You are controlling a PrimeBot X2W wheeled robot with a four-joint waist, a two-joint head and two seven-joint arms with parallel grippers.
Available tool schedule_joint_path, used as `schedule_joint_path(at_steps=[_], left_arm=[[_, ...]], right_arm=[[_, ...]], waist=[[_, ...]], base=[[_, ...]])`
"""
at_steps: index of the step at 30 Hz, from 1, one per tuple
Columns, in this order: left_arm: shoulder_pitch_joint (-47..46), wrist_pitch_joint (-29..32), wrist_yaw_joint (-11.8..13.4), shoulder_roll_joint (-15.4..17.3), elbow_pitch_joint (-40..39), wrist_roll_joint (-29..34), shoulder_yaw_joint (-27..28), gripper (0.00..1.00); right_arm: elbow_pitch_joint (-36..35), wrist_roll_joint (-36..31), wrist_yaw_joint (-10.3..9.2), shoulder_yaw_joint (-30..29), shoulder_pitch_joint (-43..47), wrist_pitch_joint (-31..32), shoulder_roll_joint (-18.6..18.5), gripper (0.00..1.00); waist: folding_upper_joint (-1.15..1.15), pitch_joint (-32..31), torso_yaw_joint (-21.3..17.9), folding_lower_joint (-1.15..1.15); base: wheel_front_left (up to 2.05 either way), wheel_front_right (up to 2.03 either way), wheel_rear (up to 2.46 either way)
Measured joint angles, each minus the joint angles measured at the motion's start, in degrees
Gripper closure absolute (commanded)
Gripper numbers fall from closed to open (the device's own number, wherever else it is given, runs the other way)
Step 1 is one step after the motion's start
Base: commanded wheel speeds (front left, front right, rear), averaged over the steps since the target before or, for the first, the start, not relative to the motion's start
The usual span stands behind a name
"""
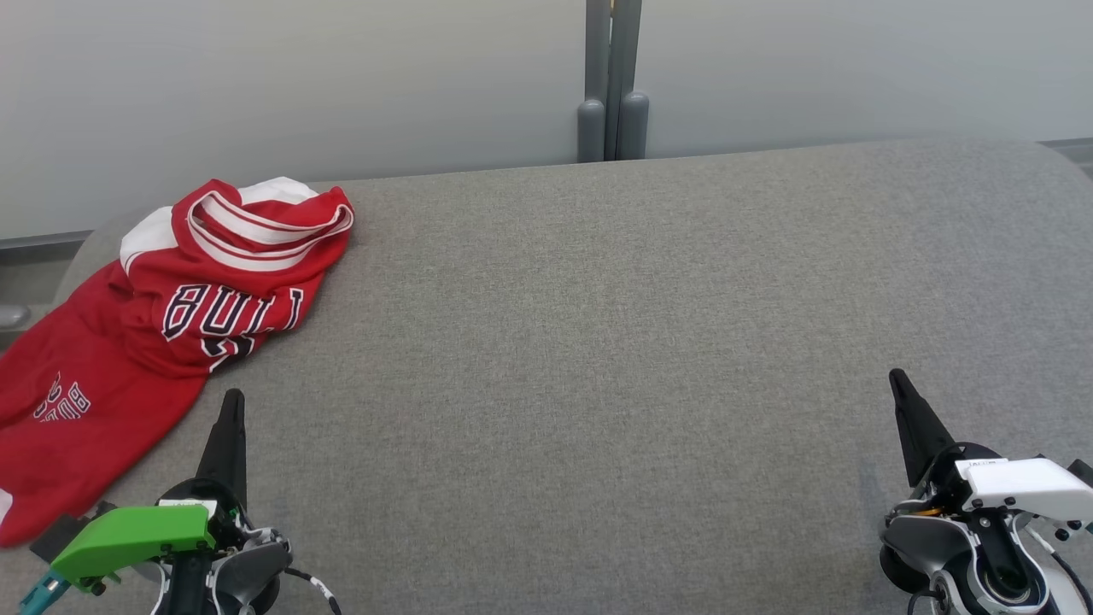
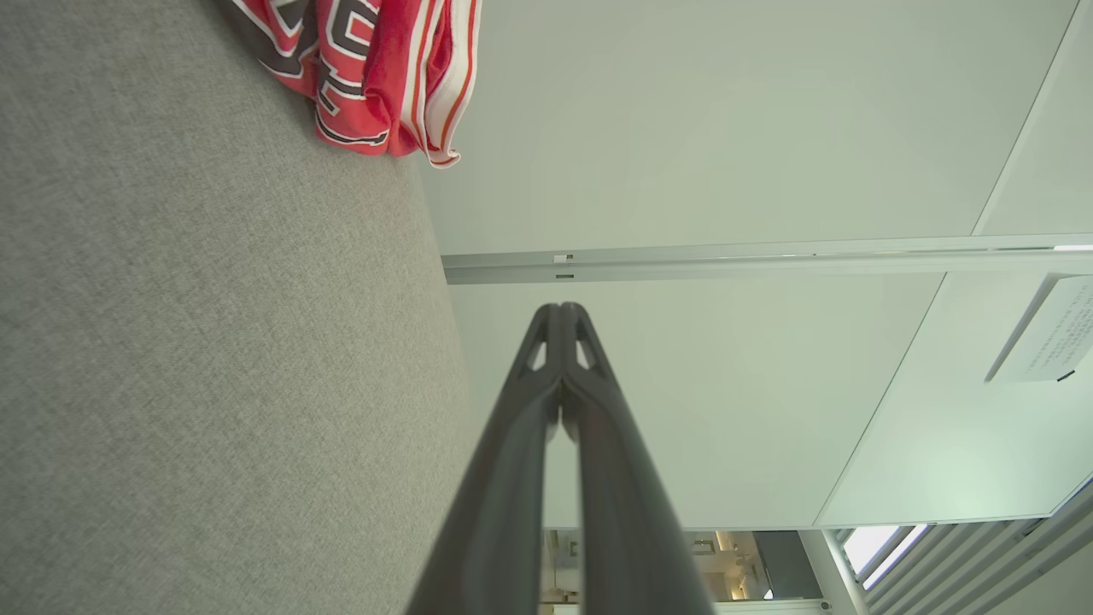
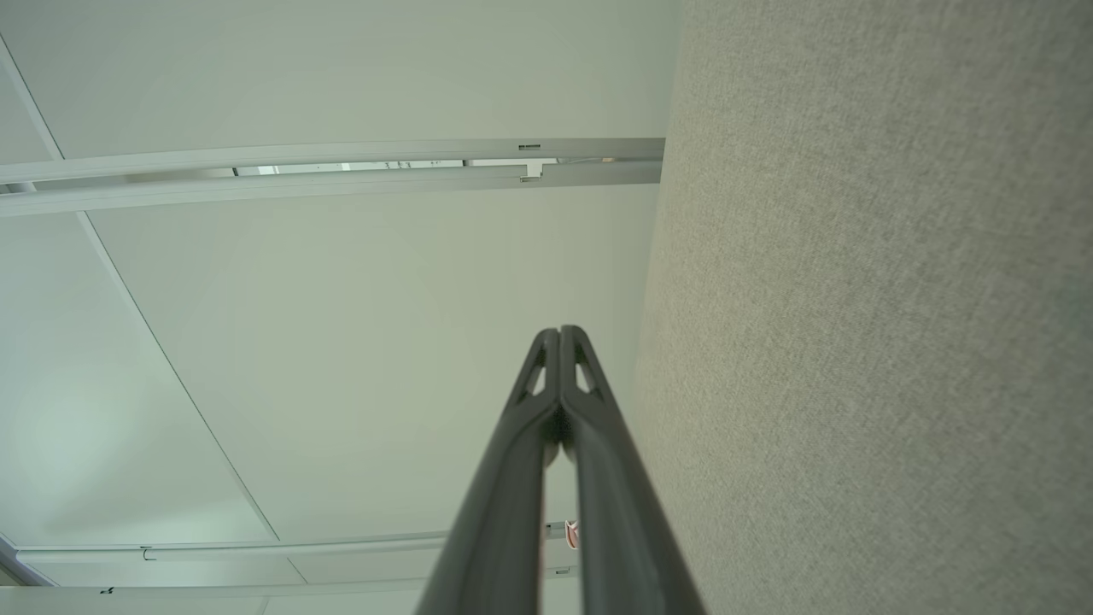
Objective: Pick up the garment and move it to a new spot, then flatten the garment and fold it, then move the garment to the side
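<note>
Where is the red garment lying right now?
In the head view, the red garment lies crumpled on the left end of the grey surface, just beyond the left claw.

Crumpled red-and-white fabric jersey (image 1: pixel 171 316), ahead-left of the left gripper (image 1: pixel 232 400): white dark-edged letters "BULL" across chest, rest lost in folds; smaller lower print illegible.

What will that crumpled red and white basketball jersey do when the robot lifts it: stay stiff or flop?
The crumpled red and white basketball jersey would probably flop and hang, since it already lies in soft folds. It looks thin, so likely light. Pushed across the grey woven surface, it may bunch rather than slide.
</note>
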Motion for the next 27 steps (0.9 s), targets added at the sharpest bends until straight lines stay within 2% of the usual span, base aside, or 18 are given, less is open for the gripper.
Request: schedule_joint_path(at_steps=[27], left_arm=[[0.00, 0.00, 0.00, 0.00, 0.00, 0.00, 0.00, 1.00]], right_arm=[[0.00, 0.00, 0.00, 0.00, 0.00, 0.00, 0.00, 1.00]], waist=[[0.00, 0.00, 0.00, 0.00]], base=[[0.00, 0.00, 0.00]])
